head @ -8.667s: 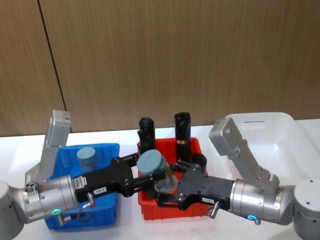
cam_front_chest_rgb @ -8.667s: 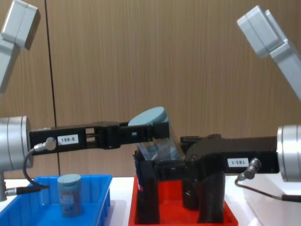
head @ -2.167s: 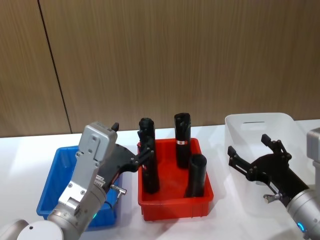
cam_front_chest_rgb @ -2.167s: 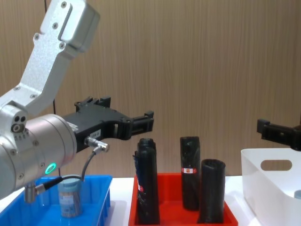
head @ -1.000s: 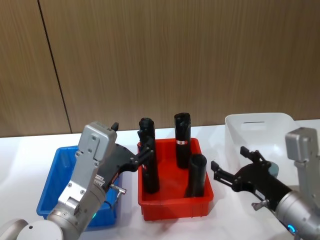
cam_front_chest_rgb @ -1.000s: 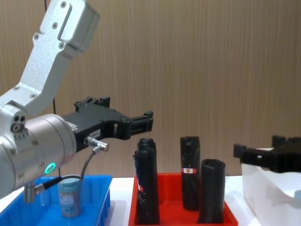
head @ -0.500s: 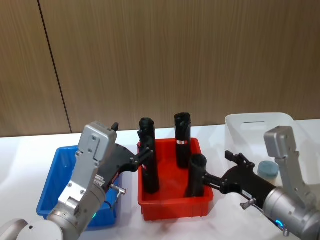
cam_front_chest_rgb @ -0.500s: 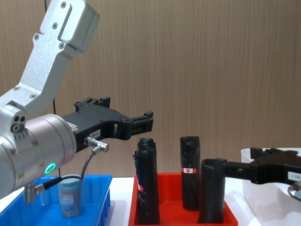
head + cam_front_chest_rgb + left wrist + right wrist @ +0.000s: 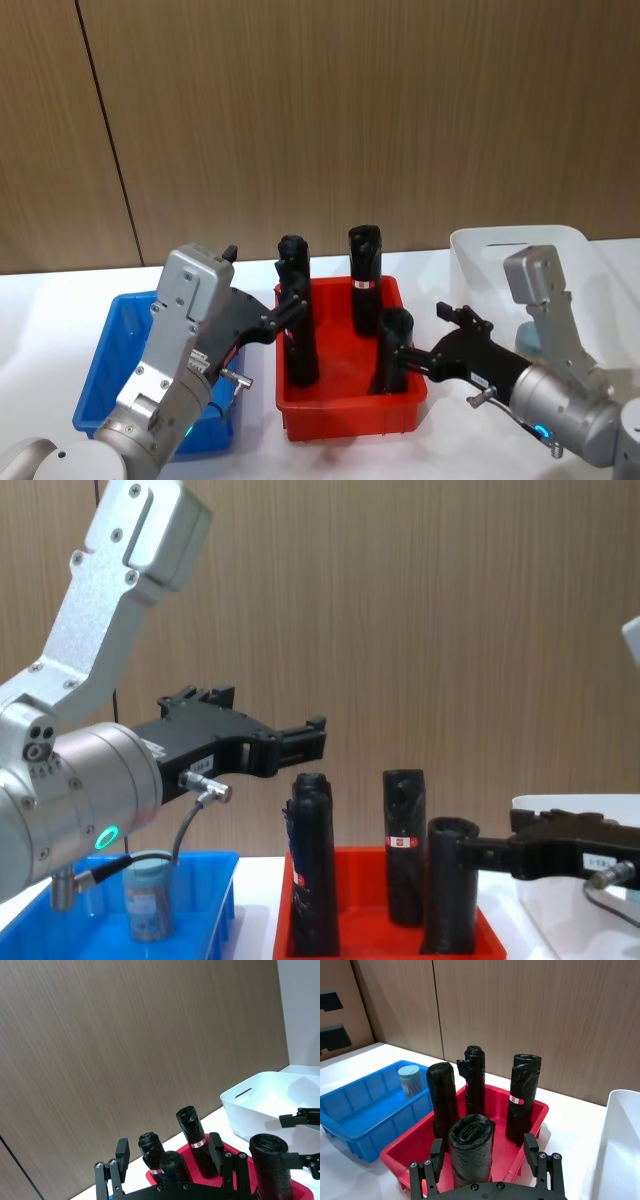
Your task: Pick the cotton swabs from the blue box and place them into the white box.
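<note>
Below the left pincer (image 9: 300,742), held open and empty, 1 jar of cotton swabs (image 9: 147,895) is seen in the blue box (image 9: 205,904). Beside the white box (image 9: 575,258), the right pincer (image 9: 428,344) is spread empty. The left pincer stays still for now.

Head view looked down from above and behind the shallow red plastic tray (image 9: 350,418); chest view faced it level and near (image 9: 385,942). Wrist views gazed over it from opposite ends (image 9: 240,1152) (image 9: 420,1152). Shared throughout: that tray.
</note>
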You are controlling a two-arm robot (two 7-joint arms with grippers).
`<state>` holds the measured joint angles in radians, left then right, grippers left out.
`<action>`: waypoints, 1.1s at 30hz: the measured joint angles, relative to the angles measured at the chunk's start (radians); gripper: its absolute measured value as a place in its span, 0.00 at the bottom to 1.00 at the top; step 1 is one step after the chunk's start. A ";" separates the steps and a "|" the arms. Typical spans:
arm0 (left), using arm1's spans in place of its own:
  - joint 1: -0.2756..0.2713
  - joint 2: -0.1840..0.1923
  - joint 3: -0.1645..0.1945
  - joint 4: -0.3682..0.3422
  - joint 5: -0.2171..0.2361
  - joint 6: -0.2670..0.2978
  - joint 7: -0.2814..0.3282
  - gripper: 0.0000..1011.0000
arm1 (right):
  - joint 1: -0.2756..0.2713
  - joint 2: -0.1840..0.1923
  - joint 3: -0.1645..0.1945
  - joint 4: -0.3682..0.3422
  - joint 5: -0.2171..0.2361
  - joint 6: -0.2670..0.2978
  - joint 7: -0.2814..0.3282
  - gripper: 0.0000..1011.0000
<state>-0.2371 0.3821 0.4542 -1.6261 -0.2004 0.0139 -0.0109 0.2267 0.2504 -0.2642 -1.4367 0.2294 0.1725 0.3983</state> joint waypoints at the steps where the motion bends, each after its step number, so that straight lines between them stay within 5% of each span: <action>1: 0.000 0.000 0.000 0.000 0.000 0.000 0.000 0.99 | 0.004 -0.002 -0.001 0.005 -0.001 0.000 0.002 0.99; 21: 0.000 0.000 0.000 0.000 0.000 0.000 0.000 0.99 | 0.087 -0.044 -0.022 0.124 -0.030 0.014 0.052 0.99; 33: 0.000 0.000 0.000 0.000 0.000 0.000 0.000 0.99 | 0.116 -0.055 -0.026 0.170 -0.028 0.008 0.065 0.68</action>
<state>-0.2371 0.3821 0.4543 -1.6262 -0.2004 0.0139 -0.0109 0.3427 0.1951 -0.2903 -1.2665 0.2013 0.1801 0.4633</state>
